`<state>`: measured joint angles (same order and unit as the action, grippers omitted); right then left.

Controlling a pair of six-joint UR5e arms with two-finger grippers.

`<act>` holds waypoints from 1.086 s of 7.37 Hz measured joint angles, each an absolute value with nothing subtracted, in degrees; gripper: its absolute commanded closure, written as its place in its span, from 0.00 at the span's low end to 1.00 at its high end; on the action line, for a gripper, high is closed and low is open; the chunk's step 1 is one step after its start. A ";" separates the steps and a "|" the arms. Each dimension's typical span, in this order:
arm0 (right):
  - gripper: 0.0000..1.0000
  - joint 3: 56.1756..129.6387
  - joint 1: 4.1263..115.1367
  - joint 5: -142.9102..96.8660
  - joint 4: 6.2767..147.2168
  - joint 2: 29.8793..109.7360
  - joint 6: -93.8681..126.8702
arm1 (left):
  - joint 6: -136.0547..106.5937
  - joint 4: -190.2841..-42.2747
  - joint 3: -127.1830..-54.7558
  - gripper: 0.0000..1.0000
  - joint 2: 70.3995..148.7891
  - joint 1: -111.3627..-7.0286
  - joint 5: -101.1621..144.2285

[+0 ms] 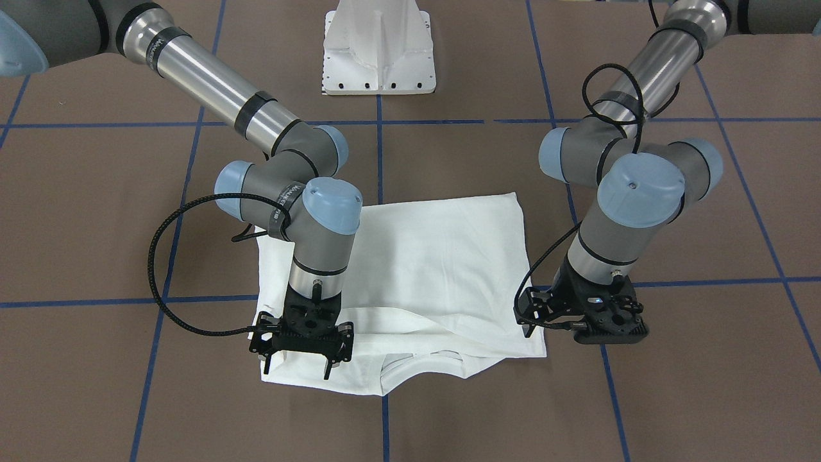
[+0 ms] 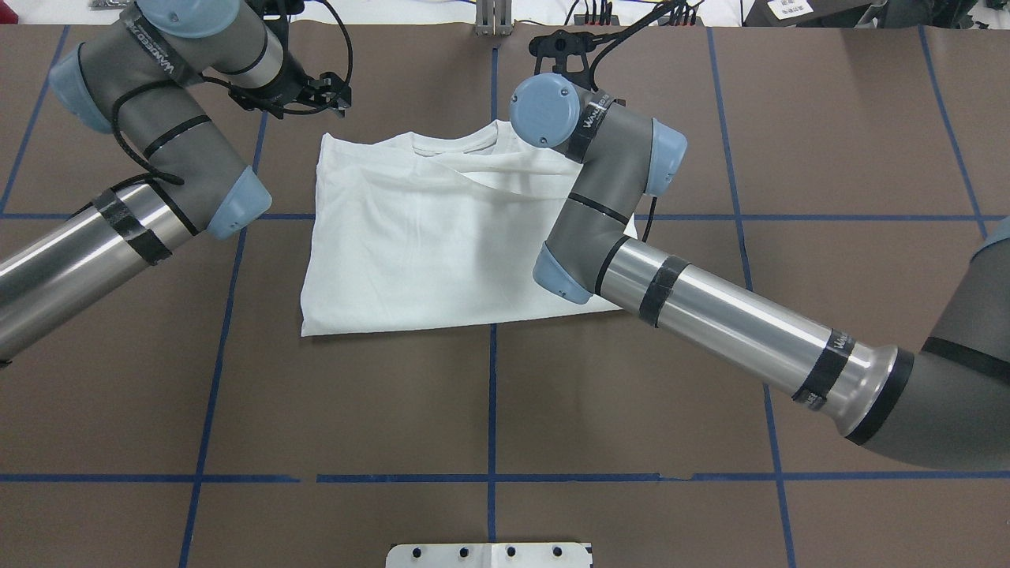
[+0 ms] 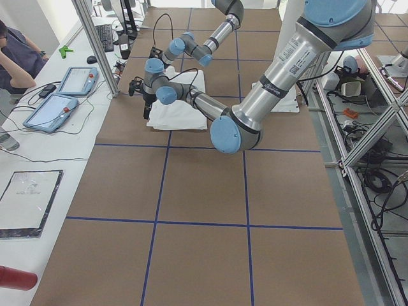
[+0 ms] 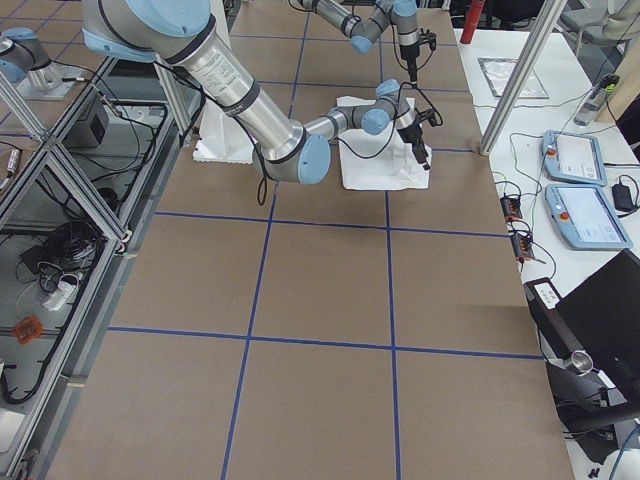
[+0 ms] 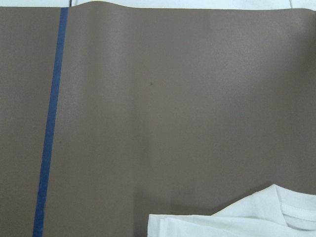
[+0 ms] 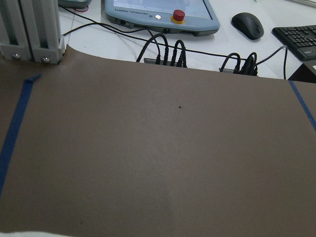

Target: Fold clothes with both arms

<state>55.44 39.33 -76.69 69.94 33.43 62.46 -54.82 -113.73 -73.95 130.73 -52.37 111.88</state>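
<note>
Right gripper (image 1: 297, 367): black, fingers spread apart, over the shirt's collar-side corner.
Left gripper (image 1: 580, 321): black, just beside the other near corner, over bare mat; its jaws stand open.
Shirt (image 1: 436, 256): thin white cloth, folded to a rough rectangle, soft creases; I see it mid-table.
Table (image 1: 128, 224): matte brown mat, blue tape grid.
Base (image 1: 378, 51): white metal.

Silver-grey tubular left arm (image 1: 660, 61) and right arm (image 1: 205, 86): light blue joint caps (image 1: 332, 204), black tape bands (image 1: 253, 112), braided black cable (image 1: 151, 256) looped behind black right gripper (image 1: 296, 371).
</note>
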 measured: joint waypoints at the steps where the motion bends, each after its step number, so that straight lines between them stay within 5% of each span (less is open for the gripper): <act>1: 0.00 55.54 40.34 -79.33 69.29 32.89 62.47 | -54.96 -113.73 -75.46 0.00 129.95 -52.14 111.88; 7: 0.00 65.28 43.31 -97.66 76.60 35.87 62.15 | -56.97 -113.83 -93.04 0.01 114.20 -43.39 111.29; 8: 0.00 66.19 43.32 -97.94 76.77 36.56 62.14 | -59.40 -113.87 -94.31 0.07 112.67 -41.50 111.21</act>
